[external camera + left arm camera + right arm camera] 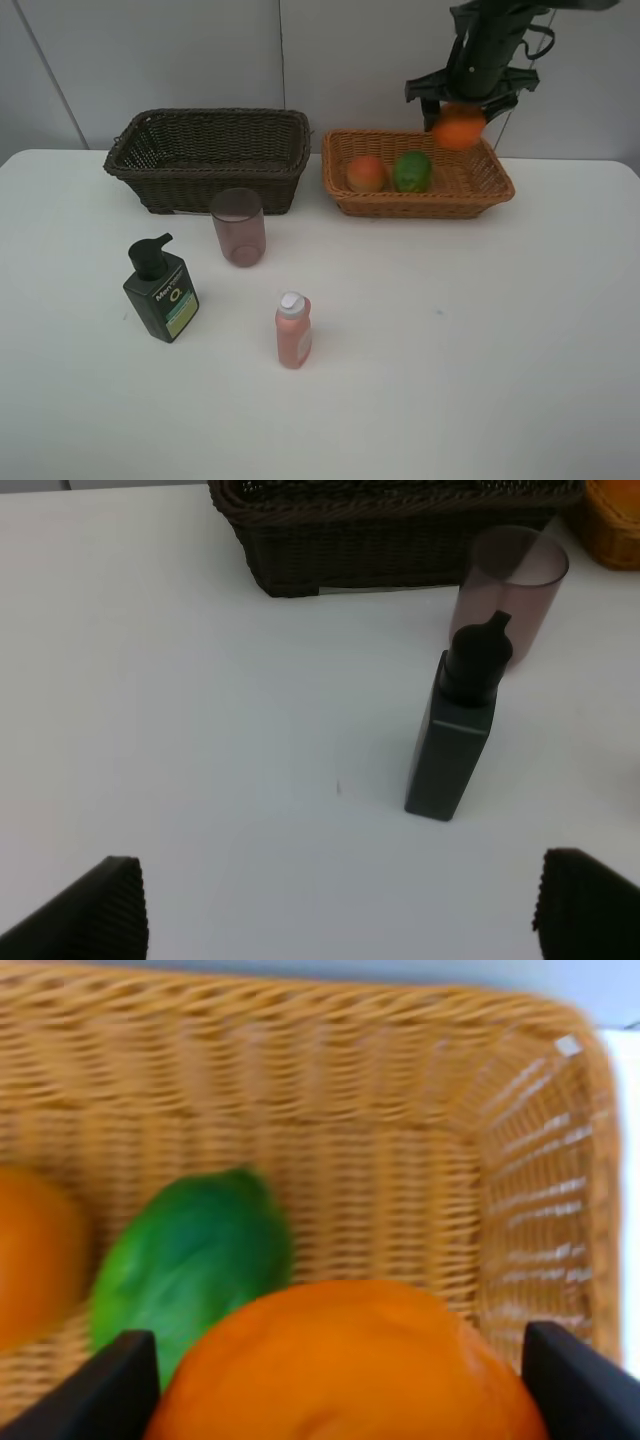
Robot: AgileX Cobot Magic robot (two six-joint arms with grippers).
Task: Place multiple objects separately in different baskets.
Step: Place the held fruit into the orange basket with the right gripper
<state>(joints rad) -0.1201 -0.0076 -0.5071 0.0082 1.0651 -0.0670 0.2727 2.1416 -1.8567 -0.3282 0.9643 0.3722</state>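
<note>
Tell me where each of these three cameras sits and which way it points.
Exterior high: up high, looking down on table, dark basket, light basket; right gripper holding the orange shows.
Left wrist: on left arm, facing pump bottle, cup, dark basket; tips of the open left gripper show.
Right wrist: on right arm, looking into light basket; fingers gripping the orange show.
Shared: high and right wrist views both show orange, green fruit.

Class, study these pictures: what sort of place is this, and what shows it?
Probably a robot test lab, not a home: a plain white table, a blank panelled wall behind it, and the robot's right gripper holding an orange over a tan basket.
</note>
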